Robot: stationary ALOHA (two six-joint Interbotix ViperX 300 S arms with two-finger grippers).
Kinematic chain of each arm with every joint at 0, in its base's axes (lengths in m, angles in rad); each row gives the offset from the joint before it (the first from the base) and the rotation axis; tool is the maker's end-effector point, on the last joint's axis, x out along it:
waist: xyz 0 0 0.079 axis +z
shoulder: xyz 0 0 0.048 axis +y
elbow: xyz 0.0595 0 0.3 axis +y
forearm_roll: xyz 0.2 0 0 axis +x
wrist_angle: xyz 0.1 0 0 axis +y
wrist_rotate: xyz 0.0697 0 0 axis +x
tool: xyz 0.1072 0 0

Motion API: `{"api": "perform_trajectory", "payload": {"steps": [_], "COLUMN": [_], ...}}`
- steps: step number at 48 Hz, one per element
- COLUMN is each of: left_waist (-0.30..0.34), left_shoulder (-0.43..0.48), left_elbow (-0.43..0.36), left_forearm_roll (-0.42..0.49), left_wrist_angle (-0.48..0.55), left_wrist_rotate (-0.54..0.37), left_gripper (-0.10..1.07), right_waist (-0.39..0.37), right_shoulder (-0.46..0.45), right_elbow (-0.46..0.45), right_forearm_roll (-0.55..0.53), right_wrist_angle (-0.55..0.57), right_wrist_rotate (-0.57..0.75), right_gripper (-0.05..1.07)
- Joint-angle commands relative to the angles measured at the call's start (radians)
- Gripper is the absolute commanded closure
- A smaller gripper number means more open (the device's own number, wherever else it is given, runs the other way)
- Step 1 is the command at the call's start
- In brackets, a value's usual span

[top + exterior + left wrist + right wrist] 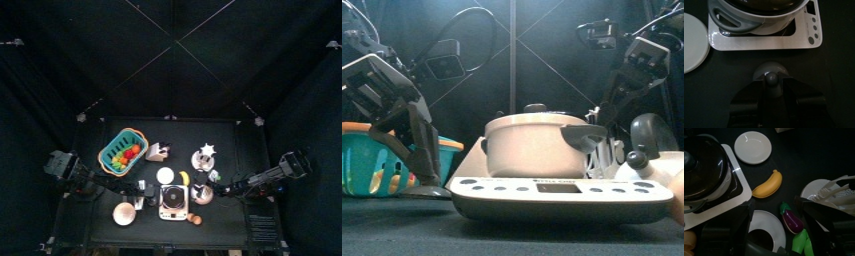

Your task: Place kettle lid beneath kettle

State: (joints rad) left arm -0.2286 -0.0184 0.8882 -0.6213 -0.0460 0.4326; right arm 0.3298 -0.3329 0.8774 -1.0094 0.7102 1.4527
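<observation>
**Lid** [769,73]: a small grey round cap with a central knob. It lies flat on the table directly ahead of the left gripper [771,84], touching or nearly touching its tips, between the gripper and the near edge of the cooker [764,42]. Being round, the lid has no long axis. Its knob points straight up, toward the wrist camera.

**Left gripper:** whether it is spread or already pinching the knob cannot be told.

**Step in hand (judged):** the pick-up of the lid, at or just before the grasp. The placement has not begun.

**Next move (judged):** secure the knob, lift clear of the cooker's edge, and carry the lid to the kettle. The kettle is below the right gripper.

**Right gripper** [777,228]: spread wide, hovering over the open white kettle, with an eggplant [792,221] beside it. A banana [769,184] lies farther ahead.
</observation>
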Motion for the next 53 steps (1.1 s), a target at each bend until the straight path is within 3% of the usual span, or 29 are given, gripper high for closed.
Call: {"api": "perform_trajectory", "payload": {"steps": [1,14,23,43,53], "left_waist": [0.003,-0.020,-0.064,-0.067,-0.029], "left_shoulder": [-0.028,-0.135,-0.172,0.032,0.175], "left_elbow": [-0.009,-0.038,-0.126,-0.457,-0.638], "left_forearm_roll": [-0.005,-0.012,-0.023,0.161,0.253], "left_wrist_angle": [0.005,0.118,0.175,0.270,0.288], "left_wrist_rotate": [0.002,0.002,0.008,0.009,0.011], "left_gripper": [0.40,0.40,0.41,0.41,0.41], "right_waist": [-0.002,-0.003,-0.006,-0.031,-0.031], "right_shoulder": [-0.011,-0.020,-0.044,-0.133,-0.198], "right_elbow": [-0.008,-0.011,-0.011,0.000,0.025], "right_forearm_roll": [-0.002,-0.002,-0.011,0.020,0.026], "right_wrist_angle": [-0.002,0.002,0.009,0.140,0.173], "right_wrist_rotate": [0.000,-0.006,-0.009,0.000,0.002], "right_gripper": [0.07,0.07,0.07,0.07,0.07]}}
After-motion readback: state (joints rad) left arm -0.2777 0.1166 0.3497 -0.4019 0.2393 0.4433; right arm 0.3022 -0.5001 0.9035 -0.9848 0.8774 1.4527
